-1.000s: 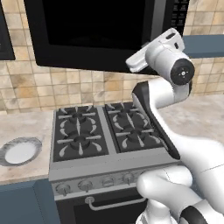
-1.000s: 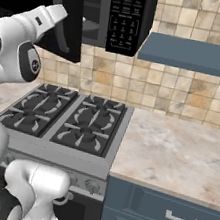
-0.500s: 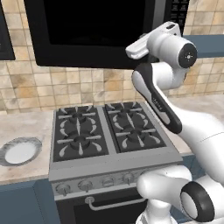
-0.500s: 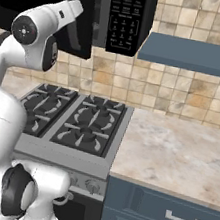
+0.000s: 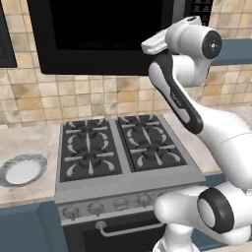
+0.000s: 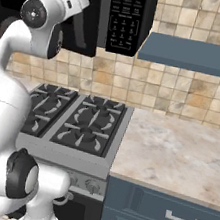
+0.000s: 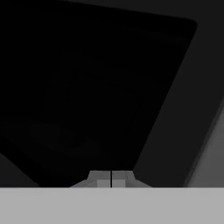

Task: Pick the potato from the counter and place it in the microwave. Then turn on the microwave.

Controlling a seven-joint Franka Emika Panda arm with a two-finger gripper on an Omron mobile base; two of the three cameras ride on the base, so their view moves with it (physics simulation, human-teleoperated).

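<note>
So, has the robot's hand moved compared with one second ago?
Yes. In the left base view the pincer has moved mainly up along the microwave door, above the stove, which has not shifted.

Microwave (image 5: 106, 37): mounted above the stove, door slightly ajar; its dark glass is in front of the cavity. Claw (image 7: 111, 180): tips pressed together, close before that door. Keypad (image 6: 125, 16): right of the door, unobstructed in the right base view. Stove (image 5: 118, 150): four raised grates, open air between them and the microwave's underside. Counter (image 6: 176, 151): right of the stove, bare. Plate (image 5: 19, 171): on the counter left of the stove.
</note>
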